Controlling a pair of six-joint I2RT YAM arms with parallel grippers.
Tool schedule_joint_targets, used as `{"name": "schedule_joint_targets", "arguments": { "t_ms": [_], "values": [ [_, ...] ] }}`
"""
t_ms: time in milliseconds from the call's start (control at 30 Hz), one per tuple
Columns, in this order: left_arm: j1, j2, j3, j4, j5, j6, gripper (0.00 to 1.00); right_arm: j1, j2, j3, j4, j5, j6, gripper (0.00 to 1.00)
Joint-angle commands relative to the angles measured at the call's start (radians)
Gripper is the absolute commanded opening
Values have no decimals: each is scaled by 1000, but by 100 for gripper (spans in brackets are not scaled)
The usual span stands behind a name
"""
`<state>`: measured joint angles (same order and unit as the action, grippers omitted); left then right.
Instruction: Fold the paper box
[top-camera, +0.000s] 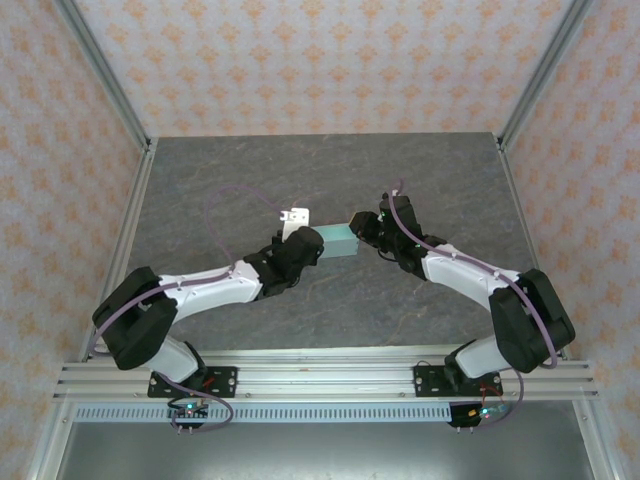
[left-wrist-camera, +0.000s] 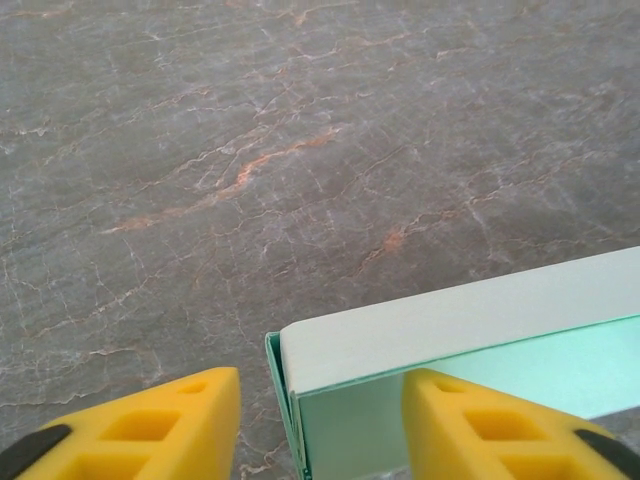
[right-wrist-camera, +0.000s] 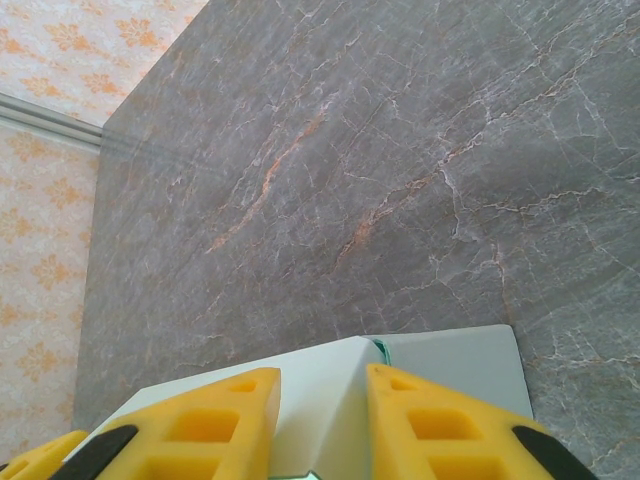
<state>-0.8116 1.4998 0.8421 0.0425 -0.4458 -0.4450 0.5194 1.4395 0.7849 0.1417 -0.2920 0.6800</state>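
1. Aluminium rail (top-camera: 320, 378) along the near edge carries both arm bases: left arm (top-camera: 200, 290) on the left, right arm (top-camera: 480, 280) on the right.
2. Both arms reach inward over the grey marbled bench (top-camera: 250, 170), and their tips meet near its middle.
3. Paper box (top-camera: 340, 240): pale mint card, already raised into a shallow box shape. It sits at mid-bench between the two arm tips, with its long side running left to right. From above it cannot be told whether it rests on the bench or is held clear of it.
4. Left jaws: released.
   - In the left wrist view the yellow fingers (left-wrist-camera: 180, 430) stand either side of the left end of the paper box (left-wrist-camera: 450, 320).
   - Bare bench shows in the gap between the left-hand finger and the box corner.
   - The other finger lies in front of the box's mint inner face.
   - No pinch on the card is seen.
5. Right jaws: part open at the paper box.
   - In the right wrist view the two yellow fingers (right-wrist-camera: 220, 420) stand close together.
   - Pale card of the paper box (right-wrist-camera: 450, 355) fills the space between them.
   - A fold ridge rises from that space.
   - From above, these jaws sit at the right end of the box.
6. Patterned wall panels (top-camera: 300, 60) enclose the bench on the left, far and right sides.
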Motion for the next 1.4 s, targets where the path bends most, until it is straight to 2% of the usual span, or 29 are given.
{"name": "schedule_joint_targets", "arguments": {
  "t_ms": [0, 300, 467, 667, 867, 1100, 1367],
  "values": [
    [-2, -47, -13, -37, 18, 3, 53, 13, 21, -29, -175, 25, -14, 26],
    [39, -160, -15, -78, 140, -28, 64, 13, 30, -23, -175, 28, -17, 26],
    [137, -186, -6, -72, 310, -83, 65, 12, 34, -19, -175, 28, -19, 25],
    [237, -128, 23, -52, 460, -188, 65, 13, 38, -16, -175, 28, -19, 26],
    [269, -62, 25, -18, 536, -240, 57, 13, 35, -13, -178, 29, -21, 26],
    [270, -36, -29, 40, 544, -276, 41, 13, 36, -20, -175, 30, -18, 26],
    [268, 0, -111, 100, 559, -311, 35, 14, 41, -38, -185, 43, -24, 26]
  ]
}}
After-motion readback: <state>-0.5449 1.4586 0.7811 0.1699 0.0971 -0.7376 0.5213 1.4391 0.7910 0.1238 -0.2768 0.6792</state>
